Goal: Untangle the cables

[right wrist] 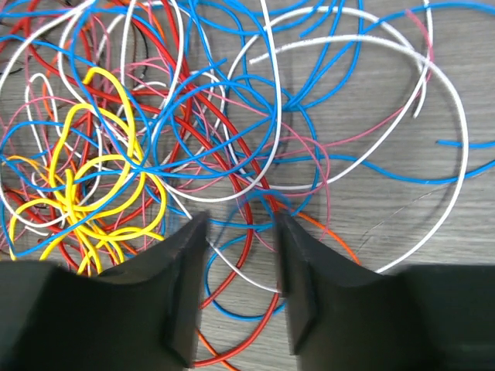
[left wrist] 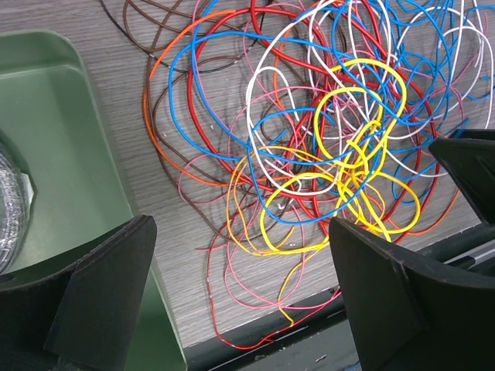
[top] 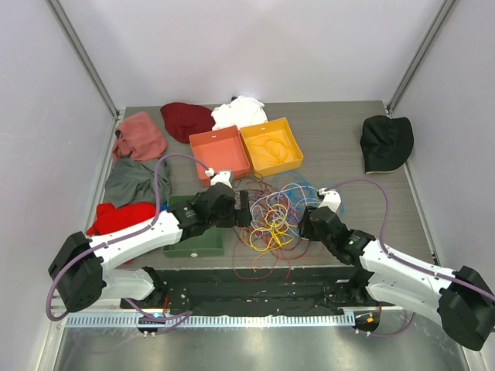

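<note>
The cables (top: 271,212) lie as one tangled heap of thin red, blue, yellow, white, pink and orange loops on the grey table, between my two arms. My left gripper (top: 240,209) sits at the heap's left edge. In the left wrist view the left gripper (left wrist: 240,263) is wide open over the near-left fringe of the cables (left wrist: 325,139), holding nothing. My right gripper (top: 308,224) is at the heap's right side. In the right wrist view the right gripper (right wrist: 240,220) stands open low over the cables (right wrist: 155,139); red, blue and white strands run between its fingers.
A green tray (top: 203,241) lies just left of the heap, under the left arm. Orange box (top: 219,151) and yellow box (top: 272,147) stand behind it. Garments are piled at the back left (top: 141,135), and a black hat (top: 385,143) lies at the back right. The table's front edge (left wrist: 309,325) is close.
</note>
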`<state>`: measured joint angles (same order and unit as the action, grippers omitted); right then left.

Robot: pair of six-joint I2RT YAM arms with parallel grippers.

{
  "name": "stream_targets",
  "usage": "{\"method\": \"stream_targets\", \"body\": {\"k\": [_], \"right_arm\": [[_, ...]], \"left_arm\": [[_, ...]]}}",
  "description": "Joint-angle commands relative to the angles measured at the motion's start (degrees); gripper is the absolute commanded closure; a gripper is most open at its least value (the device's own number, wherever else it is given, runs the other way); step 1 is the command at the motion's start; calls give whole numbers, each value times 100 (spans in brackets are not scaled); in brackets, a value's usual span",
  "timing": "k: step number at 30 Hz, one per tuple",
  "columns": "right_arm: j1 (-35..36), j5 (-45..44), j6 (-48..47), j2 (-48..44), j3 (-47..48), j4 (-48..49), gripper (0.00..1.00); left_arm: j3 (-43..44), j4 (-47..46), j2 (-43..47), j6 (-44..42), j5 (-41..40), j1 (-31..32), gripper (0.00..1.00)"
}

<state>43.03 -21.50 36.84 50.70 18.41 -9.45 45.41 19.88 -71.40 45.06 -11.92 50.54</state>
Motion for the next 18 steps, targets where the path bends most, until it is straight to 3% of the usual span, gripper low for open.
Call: {"method": "stream_targets", "body": {"k": [1,7,14,18], "right_arm": [[13,-170,25,291,197,356,63],[13,-215,-71,-173,346,480,99],[30,-48,-659,-1009,1724,-222,99],[30,180,-1256,-852,3522,-443,99]], "left_arm": [[-23,-239,29,91,-3,61,0],[-67,-221,134,117,-64,61,0],[-85,-256,275,91,-179,61,0],[-85,-362,398,56,-223,70,0]]}}
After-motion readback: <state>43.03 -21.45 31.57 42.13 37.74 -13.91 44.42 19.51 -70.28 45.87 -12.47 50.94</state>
